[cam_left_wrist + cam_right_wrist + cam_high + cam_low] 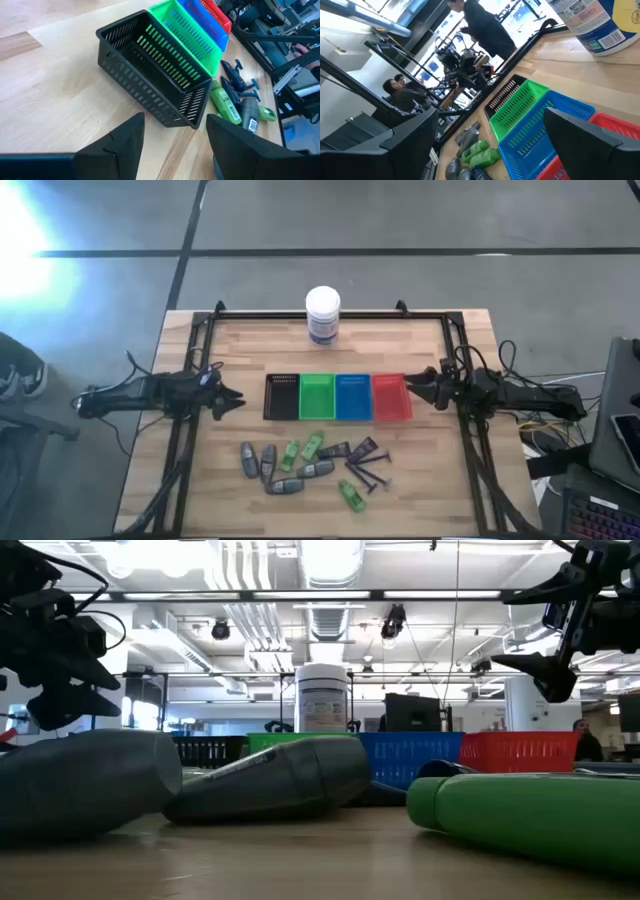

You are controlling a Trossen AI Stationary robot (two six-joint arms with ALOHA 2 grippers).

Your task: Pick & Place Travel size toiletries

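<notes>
The toiletries lie scattered on the table's near part: grey oval tubes (262, 463), green little bottles (314, 444), dark tubes (333, 450) and dark razors (368, 470). In the low view a grey tube (270, 780) and a green bottle (530, 815) lie close to the camera. My left gripper (236, 400) hovers open to the left of the black bin (282, 396); its fingers (125, 150) frame that bin (155, 70). My right gripper (412, 388) hovers open to the right of the red bin (391, 397), above the table (530, 625).
Four small bins stand in a row at the table's middle: black, green (316, 396), blue (353, 397), red. A big white jar with a blue label (322, 314) stands at the far edge. Black frame rails (190, 360) run along both sides. People (485, 25) show beyond the table.
</notes>
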